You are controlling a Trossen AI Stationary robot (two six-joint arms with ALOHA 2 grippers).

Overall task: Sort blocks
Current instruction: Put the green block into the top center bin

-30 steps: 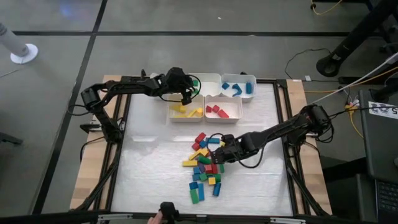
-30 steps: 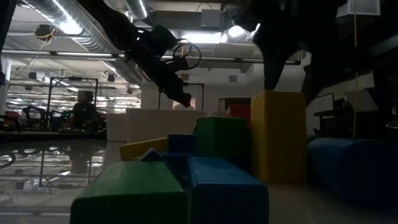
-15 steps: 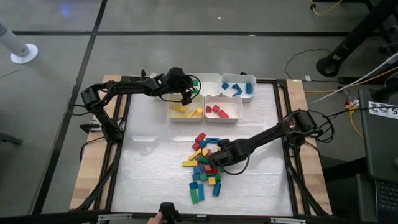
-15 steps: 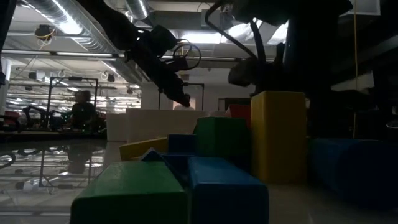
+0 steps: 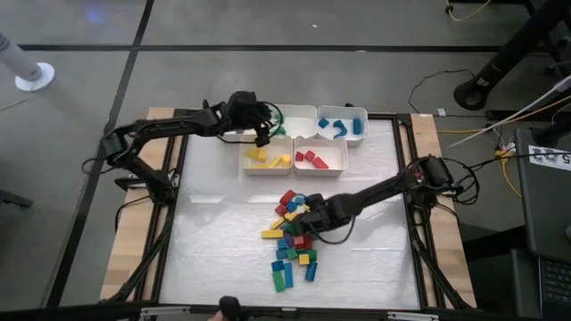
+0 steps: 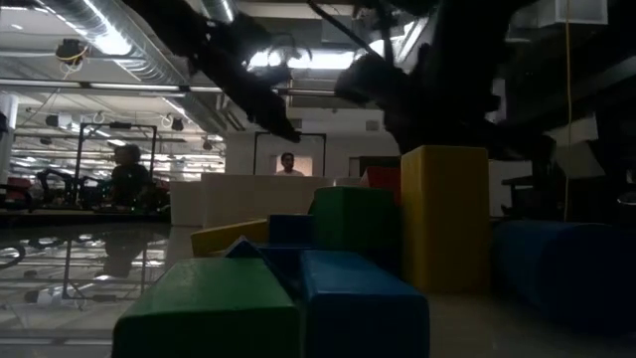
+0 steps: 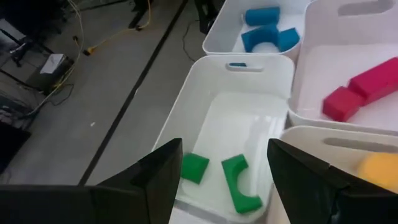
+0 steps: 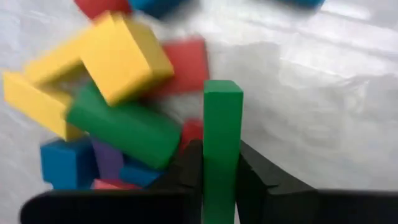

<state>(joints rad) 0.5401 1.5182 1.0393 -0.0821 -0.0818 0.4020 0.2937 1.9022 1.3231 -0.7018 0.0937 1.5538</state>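
The blocks lie in a loose pile [image 5: 294,241] at the table's middle: red, yellow, green, blue and purple. My right gripper [image 5: 305,217] is down at the pile's far side, shut on a long green block [image 8: 222,118]. My left gripper [image 5: 265,132] hangs open above the bin [image 7: 249,81] that holds two green blocks [image 7: 239,186]. Nothing is between its fingers [image 7: 165,180]. In the low view, a yellow block [image 6: 444,214] and a green block [image 6: 214,308] loom close. My right gripper pinches the long green block by its two long sides [image 8: 222,163] between its two fingers [image 8: 189,171]. The fingers come from above, slanting steeply down, and lie along the block, which sticks out past the fingertips toward the pile. Whether its free end rests on the table I cannot tell.
Five white bins stand at the table's far side: green [image 5: 293,119], blue [image 5: 342,125], yellow [image 5: 266,158], red and one mostly hidden by my left arm. A green block [image 8: 121,127] and a yellow one [image 8: 124,59] lie close beside the held block. People show in the room beyond.
My right gripper has gone toward the table's left edge and down into the pile's far side. My left gripper has risen a little above the bins, and its arm has swung up with it.
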